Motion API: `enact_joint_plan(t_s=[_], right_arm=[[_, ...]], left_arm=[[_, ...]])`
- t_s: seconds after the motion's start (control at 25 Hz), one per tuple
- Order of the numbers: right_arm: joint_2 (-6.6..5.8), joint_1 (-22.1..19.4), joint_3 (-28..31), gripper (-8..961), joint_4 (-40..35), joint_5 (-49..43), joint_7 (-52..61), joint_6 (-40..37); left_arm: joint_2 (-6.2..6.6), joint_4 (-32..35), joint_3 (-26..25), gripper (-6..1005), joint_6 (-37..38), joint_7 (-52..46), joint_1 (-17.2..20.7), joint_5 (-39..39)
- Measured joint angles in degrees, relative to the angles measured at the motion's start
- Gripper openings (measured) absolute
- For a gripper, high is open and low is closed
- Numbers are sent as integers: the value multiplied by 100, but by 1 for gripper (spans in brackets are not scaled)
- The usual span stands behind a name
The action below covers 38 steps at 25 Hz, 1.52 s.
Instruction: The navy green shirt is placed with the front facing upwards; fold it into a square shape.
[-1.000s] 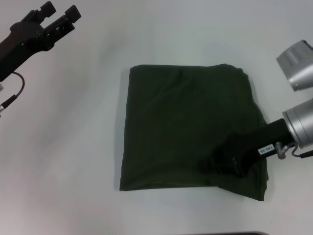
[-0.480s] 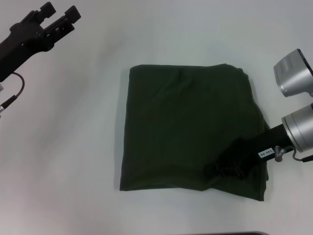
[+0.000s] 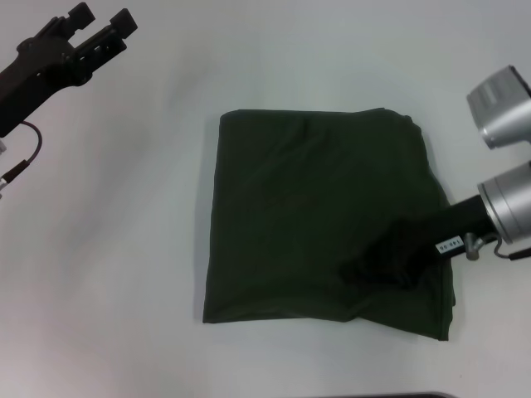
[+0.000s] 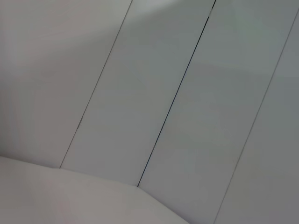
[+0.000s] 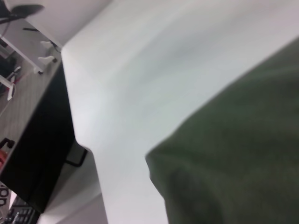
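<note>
right gripper (image 3: 365, 278) low on shirt's near-right corner, grip can't tell | 1 navy green shirt (image 3: 315, 215) folded squarish | left gripper (image 3: 101, 25) parked far-left, fingers apart, empty

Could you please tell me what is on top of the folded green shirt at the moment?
The right arm's black claw sits over the near right corner of the dark olive-green folded cotton shirt. Its fingertips and the fabric beneath are hidden.

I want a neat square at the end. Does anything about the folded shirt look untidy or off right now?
Mostly tidy, but the navy green shirt is not quite square: its near right corner juts out beyond the near edge, where the right gripper rests on the cloth. The left gripper is parked at the far left of the table.
</note>
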Motion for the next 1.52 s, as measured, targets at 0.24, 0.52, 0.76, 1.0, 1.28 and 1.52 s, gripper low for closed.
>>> enact_joint_plan(t_s=[0.24, 0.52, 0.76, 1.0, 1.28, 1.52], right_arm=[[128, 338, -49, 20, -41, -71, 0, -100], [198, 747, -330, 20, 311, -77, -18, 23], [217, 1054, -437, 20, 560, -62, -118, 74], [227, 1314, -630, 21, 699, -52, -135, 128], [226, 1422, -992, 22, 799, -6, -67, 214], [191, 1331, -1061, 26, 814, -41, 125, 301]], left_arm=[[0, 0, 0, 903, -9, 0, 0, 0], [0, -5, 0, 903, -10, 0, 0, -8], [-7, -9, 0, 903, -10, 0, -6, -9], [-9, -9, 0, 903, -10, 0, -25, -9], [-9, -19, 0, 903, -10, 0, -27, -9], [-9, -18, 0, 904, -10, 0, -27, -8]])
